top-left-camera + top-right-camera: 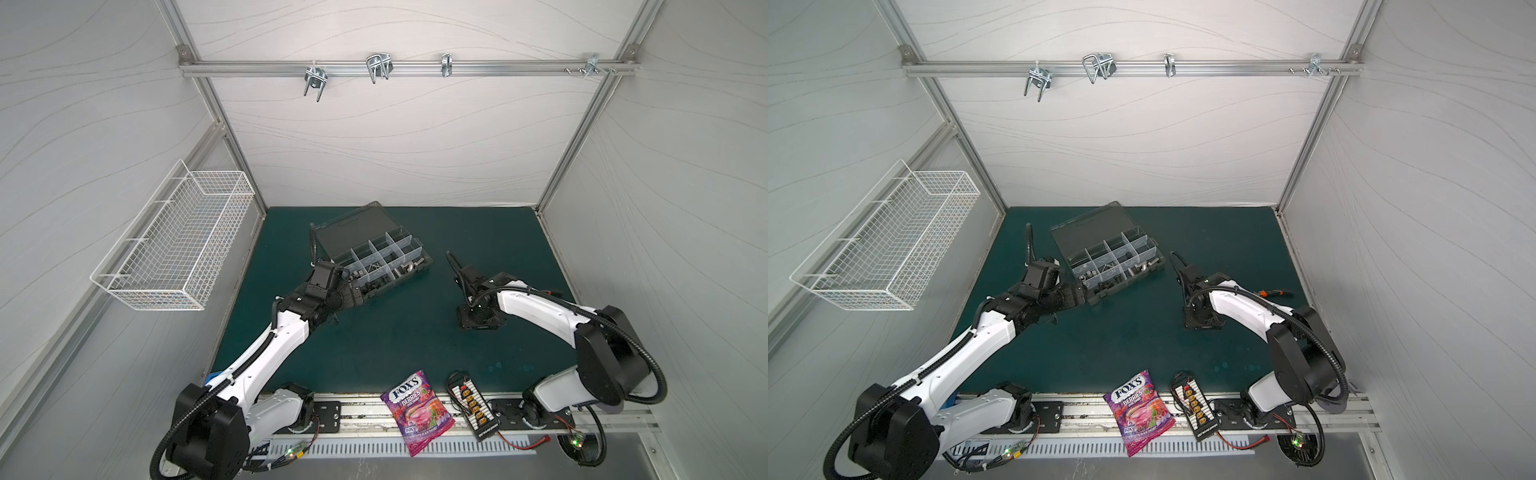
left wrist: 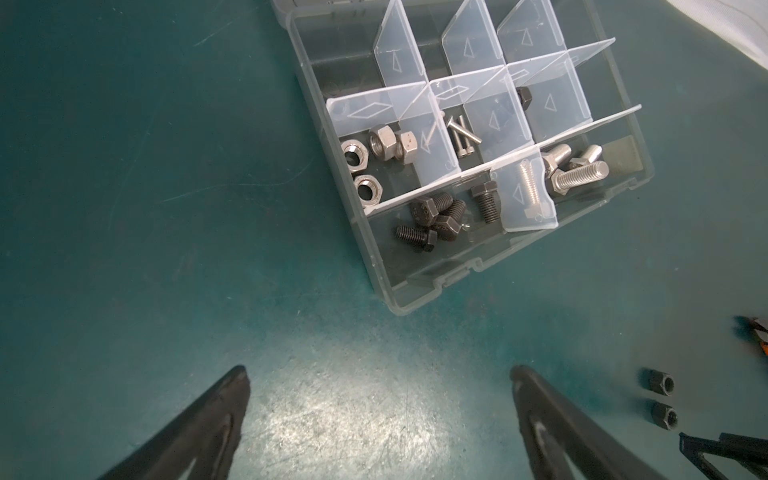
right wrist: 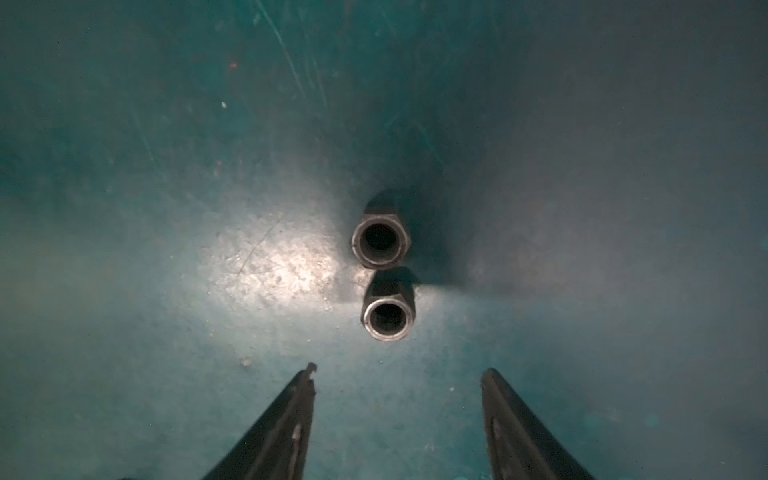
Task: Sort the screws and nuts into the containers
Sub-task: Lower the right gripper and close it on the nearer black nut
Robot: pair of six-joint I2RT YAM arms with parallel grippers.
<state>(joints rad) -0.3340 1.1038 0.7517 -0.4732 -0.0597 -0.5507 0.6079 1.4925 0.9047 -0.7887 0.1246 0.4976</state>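
Note:
The smoky organizer box [image 1: 349, 232] [image 1: 1084, 232] lies open at the back middle of the green mat. In the left wrist view its containers [image 2: 415, 291] hold silver nuts [image 2: 374, 160], thin silver screws [image 2: 461, 137], black screws [image 2: 432, 220], silver bolts [image 2: 575, 172] and one black nut [image 2: 524, 97]. Two black nuts [image 3: 380, 241] [image 3: 388, 318] stand on the mat, in line just beyond my right gripper [image 3: 400, 370] [image 1: 482, 322], which is open with only bare mat between its fingers. My left gripper [image 2: 379, 372] [image 1: 355, 295] hovers wide open and empty by the box's near corner.
A white wire basket [image 1: 178, 241] hangs on the left wall. A purple candy bag [image 1: 417, 411] and a yellow-plug connector board [image 1: 473, 409] lie at the front edge. An orange-handled tool [image 1: 1273, 294] lies right of the right arm.

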